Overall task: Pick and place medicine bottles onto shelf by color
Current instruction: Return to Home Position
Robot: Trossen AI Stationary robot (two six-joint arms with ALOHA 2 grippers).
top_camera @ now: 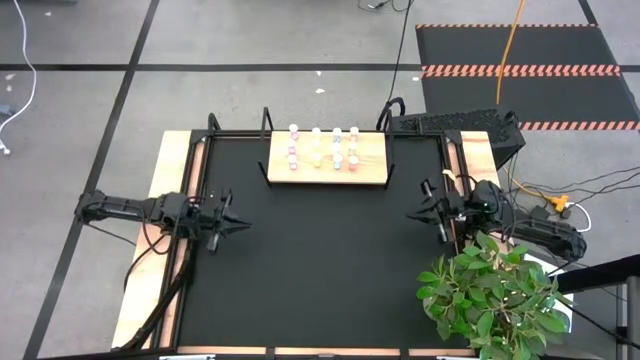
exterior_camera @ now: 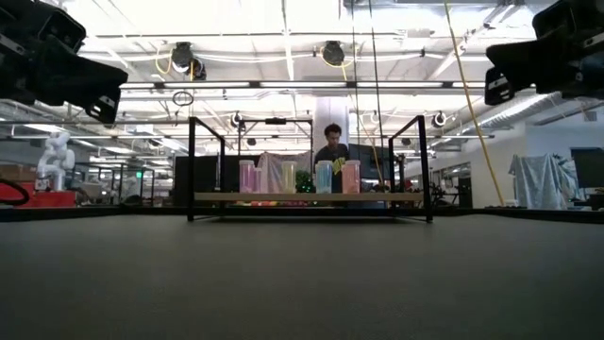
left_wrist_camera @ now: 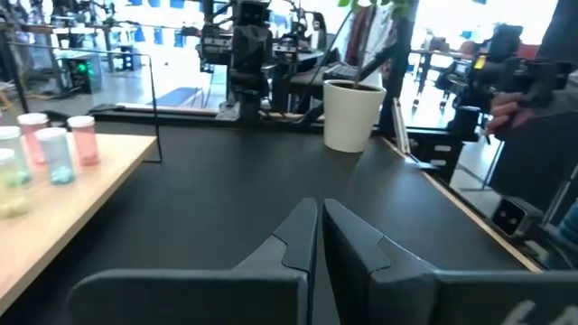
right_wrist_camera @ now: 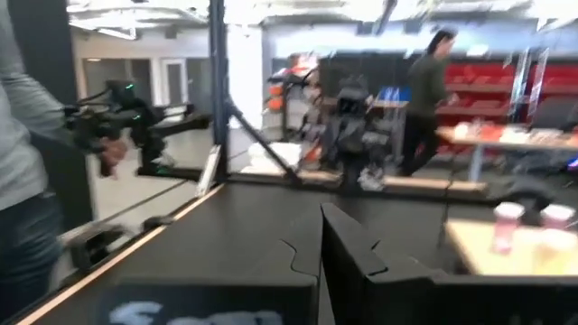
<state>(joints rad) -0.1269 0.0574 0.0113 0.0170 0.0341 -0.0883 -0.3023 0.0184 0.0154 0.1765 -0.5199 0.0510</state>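
Standing at the far middle edge of the black surface (top_camera: 320,280), the light-wood shelf (top_camera: 375,172) carries the medicine bottles (top_camera: 316,148), set white caps up in four short columns of three. From above, the columns run pink on the side nearer the left arm, then pale yellow, then teal, then a salmon-orange column nearest the right arm. The low view shows the same order of colours in a row on the board, between its thin black brackets (exterior_camera: 192,168). The left end effector (top_camera: 240,227) hovers over the left side of the surface, well apart from the shelf, with its tips pointing toward the middle. Its wrist view shows the two dark fingers (left_wrist_camera: 293,239) pressed together with only a hairline between them and nothing in their grip. The right end effector (top_camera: 411,214) hangs opposite it over the right side, pointing inward and likewise well apart from the shelf. Its fingers (right_wrist_camera: 348,248) lie closed against each other and hold nothing. Both are raised off the surface: in the low view dark arm parts show only in the upper corners, high above the black top. A potted plant (top_camera: 490,295) stands at the near right corner, just beside the right arm. Beyond the surface, in the low view, a person (exterior_camera: 332,142) shows behind the shelf and the row of bottles.
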